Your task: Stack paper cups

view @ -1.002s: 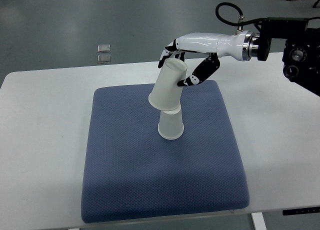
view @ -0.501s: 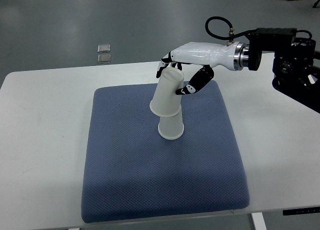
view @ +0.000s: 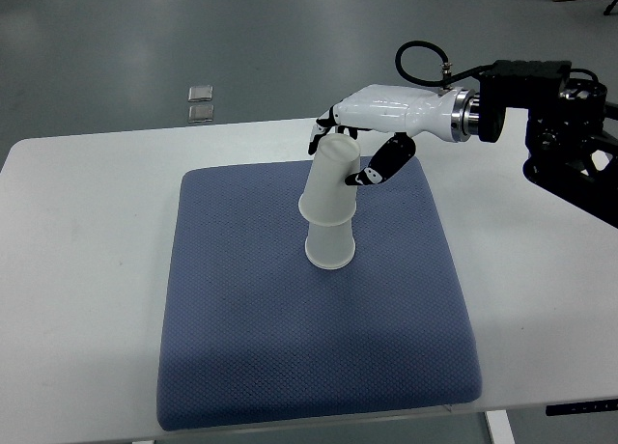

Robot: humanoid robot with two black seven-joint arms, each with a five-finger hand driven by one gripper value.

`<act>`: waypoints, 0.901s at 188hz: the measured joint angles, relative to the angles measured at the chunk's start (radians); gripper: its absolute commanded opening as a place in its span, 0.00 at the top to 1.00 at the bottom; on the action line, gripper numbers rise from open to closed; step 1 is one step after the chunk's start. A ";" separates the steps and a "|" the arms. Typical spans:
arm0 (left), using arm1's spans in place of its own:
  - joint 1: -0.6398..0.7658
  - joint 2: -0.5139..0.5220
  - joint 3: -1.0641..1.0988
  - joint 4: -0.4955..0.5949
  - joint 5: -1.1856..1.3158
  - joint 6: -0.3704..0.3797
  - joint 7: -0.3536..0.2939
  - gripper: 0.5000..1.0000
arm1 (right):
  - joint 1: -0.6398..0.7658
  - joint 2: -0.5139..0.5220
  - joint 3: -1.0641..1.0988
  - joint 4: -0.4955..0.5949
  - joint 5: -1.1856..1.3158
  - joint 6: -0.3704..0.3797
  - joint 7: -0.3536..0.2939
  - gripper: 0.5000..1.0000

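Note:
Two white paper cups stand upside down near the middle of the blue mat (view: 241, 347). The lower cup (view: 330, 250) rests on the mat. The upper cup (view: 331, 185) sits over it, covering its top part and leaning only slightly. My right hand (view: 336, 158) reaches in from the right and is shut on the upper cup near its closed end, thumb on the right side and fingers behind it. The left arm is out of the picture.
The mat lies on a white table (view: 77, 270) with bare margins left and right. Two small grey squares (view: 201, 102) lie on the floor beyond the table's far edge. The robot's black arm mount (view: 565, 125) stands at the right.
The upper cup has swung from a strong lean toward upright and slid further down over the lower cup. The hand has moved a little left and down with it.

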 measured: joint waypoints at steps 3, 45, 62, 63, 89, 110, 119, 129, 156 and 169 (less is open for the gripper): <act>0.000 0.000 0.000 0.000 0.000 0.000 0.000 0.00 | -0.001 0.000 -0.002 0.000 -0.001 0.000 0.000 1.00; 0.000 0.000 0.000 0.000 0.000 0.000 0.000 0.00 | -0.007 0.001 -0.014 -0.006 -0.021 -0.001 0.000 1.00; 0.000 0.000 0.000 0.000 0.000 0.000 0.000 0.00 | -0.011 0.001 -0.016 -0.009 -0.030 -0.002 0.000 1.00; 0.000 0.000 0.000 0.000 0.000 0.000 0.000 0.00 | -0.011 0.001 -0.016 -0.010 -0.030 -0.002 0.000 1.00; 0.000 0.000 0.000 0.000 0.000 0.000 0.000 0.00 | -0.016 0.002 -0.020 -0.012 -0.032 -0.003 0.000 0.75; 0.000 0.000 0.000 0.000 0.000 0.000 0.000 0.00 | -0.018 0.002 -0.021 -0.012 -0.032 -0.003 0.000 0.41; 0.000 0.000 0.000 0.000 0.000 0.000 0.000 0.00 | -0.020 0.002 -0.022 -0.012 -0.031 -0.003 0.000 0.34; 0.000 0.000 0.000 0.000 0.000 0.000 0.000 0.00 | -0.024 0.003 -0.022 -0.012 -0.029 -0.002 0.000 0.28; 0.000 0.000 0.000 0.000 0.000 0.000 0.000 0.00 | -0.031 0.010 -0.022 -0.012 -0.023 0.000 0.002 0.23; 0.000 0.000 0.000 0.000 0.000 0.000 0.000 0.00 | -0.033 0.011 -0.022 -0.012 -0.021 0.000 0.002 0.21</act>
